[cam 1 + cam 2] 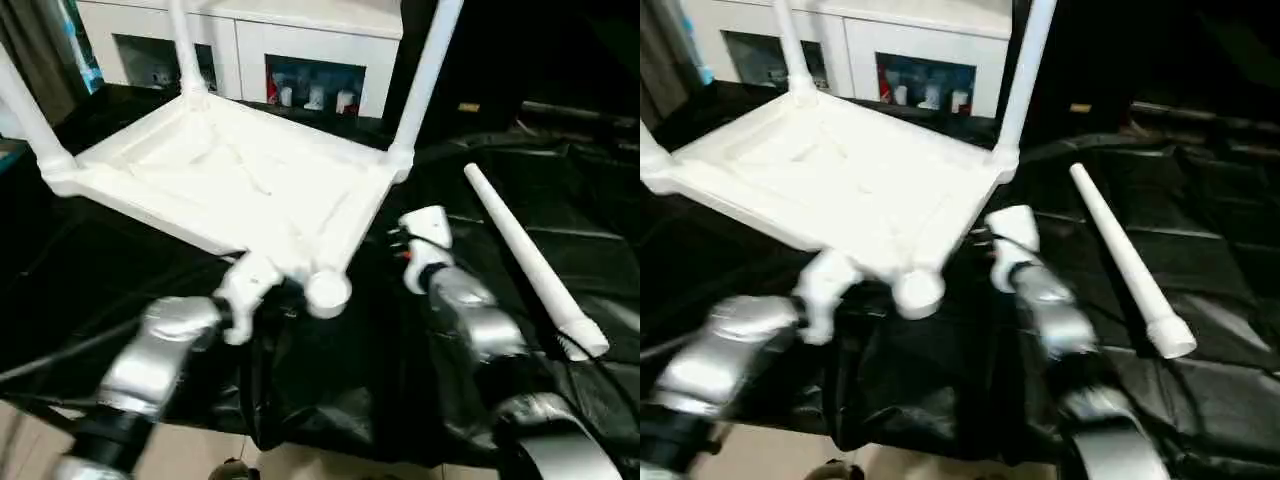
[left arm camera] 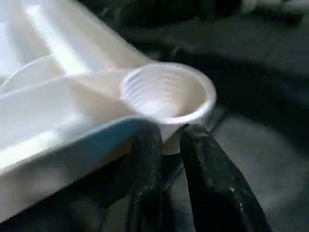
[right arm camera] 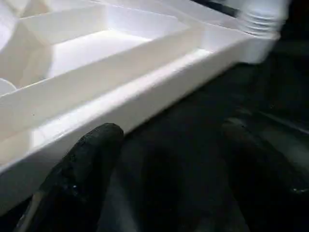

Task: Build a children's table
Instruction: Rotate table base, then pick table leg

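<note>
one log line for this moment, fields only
tabletop: upside down, three legs in | near socket: empty | loose leg: lying on black cloth | left gripper: at socket | right gripper: open

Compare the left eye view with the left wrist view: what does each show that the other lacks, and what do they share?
Left eye view alone: the loose leg lying on the black cloth, three fitted legs standing up, and the open right gripper. Left wrist view alone: ridges inside the empty corner socket, with the left gripper just under it. Both: that socket and the table top's ribbed underside.
</note>
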`<state>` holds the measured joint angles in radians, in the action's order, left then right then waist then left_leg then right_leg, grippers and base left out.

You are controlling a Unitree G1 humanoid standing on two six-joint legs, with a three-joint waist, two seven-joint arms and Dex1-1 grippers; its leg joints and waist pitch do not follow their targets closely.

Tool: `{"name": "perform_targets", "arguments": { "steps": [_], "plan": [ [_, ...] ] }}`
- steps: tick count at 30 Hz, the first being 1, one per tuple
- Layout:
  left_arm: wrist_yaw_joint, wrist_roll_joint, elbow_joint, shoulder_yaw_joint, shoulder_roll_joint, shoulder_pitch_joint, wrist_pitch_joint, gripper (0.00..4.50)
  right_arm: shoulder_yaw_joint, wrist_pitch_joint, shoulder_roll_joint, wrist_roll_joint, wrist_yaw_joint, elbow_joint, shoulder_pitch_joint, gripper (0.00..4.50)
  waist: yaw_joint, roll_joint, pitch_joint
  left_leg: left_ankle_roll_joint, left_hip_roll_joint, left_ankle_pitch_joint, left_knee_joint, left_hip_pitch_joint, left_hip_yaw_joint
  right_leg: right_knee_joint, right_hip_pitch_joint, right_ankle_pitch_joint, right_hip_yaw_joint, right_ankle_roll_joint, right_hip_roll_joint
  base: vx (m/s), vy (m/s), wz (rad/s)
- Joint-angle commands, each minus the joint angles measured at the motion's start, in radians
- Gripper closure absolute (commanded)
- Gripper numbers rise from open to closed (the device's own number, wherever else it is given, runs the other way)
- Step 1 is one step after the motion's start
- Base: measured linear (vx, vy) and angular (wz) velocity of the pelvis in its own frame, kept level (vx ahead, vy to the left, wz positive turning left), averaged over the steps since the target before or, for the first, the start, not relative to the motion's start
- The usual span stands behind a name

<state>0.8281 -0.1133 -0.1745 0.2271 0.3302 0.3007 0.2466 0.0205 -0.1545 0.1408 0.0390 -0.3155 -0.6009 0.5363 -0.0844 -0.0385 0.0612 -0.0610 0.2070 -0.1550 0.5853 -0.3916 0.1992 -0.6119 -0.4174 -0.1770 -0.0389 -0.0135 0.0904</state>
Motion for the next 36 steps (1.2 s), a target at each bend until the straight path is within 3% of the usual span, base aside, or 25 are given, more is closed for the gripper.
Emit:
{"name": "perform_targets", "arguments": {
  "steps": [1, 2, 4, 6, 8, 10, 12, 13, 14, 18, 24, 28, 33, 36],
  "plan": [
    [0.009, -0.023, 0.009, -0.001, -0.006, 0.021, -0.02, 3.6, 0.023, -0.046, 0.021, 0.008, 0.01, 0.05, -0.011, 0.94, 0.004, 0.013, -0.073, -0.039, 0.013, -0.272, -0.072, 0.026, -0.006, 0.063, 0.046, -0.133, 0.03, 0.178, 0.03, 0.0, 0.0, 0.0],
    [0.005, -0.035, 0.003, -0.014, -0.017, 0.024, -0.029, 3.6, 0.043, -0.105, 0.052, 0.006, 0.021, 0.099, -0.017, 0.94, 0.01, 0.02, -0.07, -0.048, 0.013, -0.305, -0.074, 0.03, -0.007, 0.072, 0.043, -0.196, 0.031, 0.164, 0.028, 0.0, 0.0, 0.0],
    [0.003, -0.042, -0.008, -0.03, -0.019, 0.029, -0.046, 3.54, 0.075, -0.186, 0.079, 0.034, 0.018, 0.148, -0.017, 0.67, 0.012, 0.015, -0.07, -0.047, 0.012, -0.31, -0.072, 0.031, -0.008, 0.074, 0.044, -0.231, 0.032, 0.146, 0.026, 0.0, 0.0, 0.0],
    [0.001, -0.044, -0.005, -0.034, -0.018, 0.03, -0.046, 3.54, 0.081, -0.199, 0.086, 0.037, 0.019, 0.148, -0.012, 0.56, 0.015, 0.017, -0.07, -0.049, 0.013, -0.314, -0.072, 0.031, -0.008, 0.076, 0.04, -0.248, 0.031, 0.14, 0.028, 0.0, 0.0, 0.0],
    [0.003, -0.061, 0.023, -0.056, -0.008, 0.029, -0.034, 3.54, 0.112, -0.262, 0.146, 0.039, 0.028, 0.136, 0.031, 0.38, 0.022, 0.003, -0.072, -0.046, 0.013, -0.305, -0.071, 0.029, -0.009, 0.075, 0.043, -0.254, 0.029, 0.142, 0.026, 0.0, 0.0, 0.0],
    [0.01, -0.075, 0.049, -0.067, 0.001, 0.025, -0.017, 3.54, 0.126, -0.285, 0.186, 0.037, 0.028, 0.115, 0.063, 0.19, 0.026, 0.004, -0.075, -0.041, 0.012, -0.27, -0.066, 0.028, -0.008, 0.068, 0.046, -0.218, 0.028, 0.156, 0.026, 0.0, 0.0, 0.0],
    [0.037, -0.093, 0.104, -0.076, 0.027, 0.013, 0.022, 3.54, 0.144, -0.329, 0.277, 0.04, -0.003, 0.04, 0.135, 0.1, 0.028, -0.006, -0.075, -0.024, 0.011, -0.242, -0.061, 0.027, -0.003, 0.067, 0.047, -0.193, 0.028, 0.166, 0.025, 0.0, 0.0, 0.0],
    [0.042, -0.095, 0.112, -0.075, 0.032, 0.011, 0.029, 3.54, 0.147, -0.339, 0.288, 0.041, -0.009, 0.032, 0.143, 0.1, 0.028, -0.005, -0.075, -0.021, 0.01, -0.233, -0.058, 0.025, -0.004, 0.062, 0.048, -0.191, 0.027, 0.172, 0.025, 0.0, 0.0, 0.0],
    [0.061, -0.107, 0.141, -0.073, 0.05, 0.004, 0.056, 3.54, 0.151, -0.365, 0.333, 0.038, -0.034, -0.023, 0.175, 0.04, 0.027, -0.006, -0.072, -0.013, 0.01, -0.23, -0.056, 0.026, 0.0, 0.067, 0.043, -0.196, 0.029, 0.172, 0.024, 0.0, 0.0, 0.0],
    [0.074, -0.117, 0.157, -0.07, 0.061, 0.002, 0.074, 3.54, 0.148, -0.384, 0.372, 0.028, -0.055, -0.081, 0.199, 0.04, 0.025, -0.004, -0.073, -0.006, 0.009, -0.223, -0.054, 0.025, 0.001, 0.067, 0.044, -0.199, 0.028, 0.18, 0.025, 0.0, 0.0, 0.0],
    [0.082, -0.127, 0.17, -0.061, 0.072, 0.004, 0.091, 3.54, 0.129, -0.409, 0.441, 0.018, -0.114, -0.196, 0.239, 0.04, 0.024, -0.01, -0.075, -0.008, 0.011, -0.237, -0.052, 0.026, 0.0, 0.067, 0.046, -0.211, 0.025, 0.196, 0.025, 0.0, 0.0, 0.0],
    [0.088, -0.131, 0.194, -0.057, 0.084, 0.009, 0.123, 3.54, 0.108, -0.394, 0.467, 0.009, -0.195, -0.338, 0.283, 0.04, 0.025, -0.007, -0.073, -0.011, 0.011, -0.261, -0.05, 0.024, -0.002, 0.068, 0.045, -0.253, 0.023, 0.194, 0.027, 0.0, 0.0, 0.0],
    [0.096, -0.13, 0.204, -0.054, 0.097, 0.008, 0.136, 3.54, 0.084, -0.384, 0.491, -0.018, -0.238, -0.469, 0.303, 0.04, 0.023, -0.008, -0.076, -0.003, 0.012, -0.234, -0.046, 0.023, 0.0, 0.063, 0.046, -0.205, 0.022, 0.221, 0.025, 0.0, 0.0, 0.0],
    [0.096, -0.131, 0.206, -0.05, 0.101, 0.008, 0.139, 3.54, 0.063, -0.417, 0.498, -0.025, -0.286, -0.51, 0.311, 0.04, 0.019, -0.007, -0.077, 0.003, 0.013, -0.222, -0.045, 0.021, 0.002, 0.059, 0.05, -0.18, 0.02, 0.232, 0.023, 0.0, 0.0, 0.0]
  ]
}}
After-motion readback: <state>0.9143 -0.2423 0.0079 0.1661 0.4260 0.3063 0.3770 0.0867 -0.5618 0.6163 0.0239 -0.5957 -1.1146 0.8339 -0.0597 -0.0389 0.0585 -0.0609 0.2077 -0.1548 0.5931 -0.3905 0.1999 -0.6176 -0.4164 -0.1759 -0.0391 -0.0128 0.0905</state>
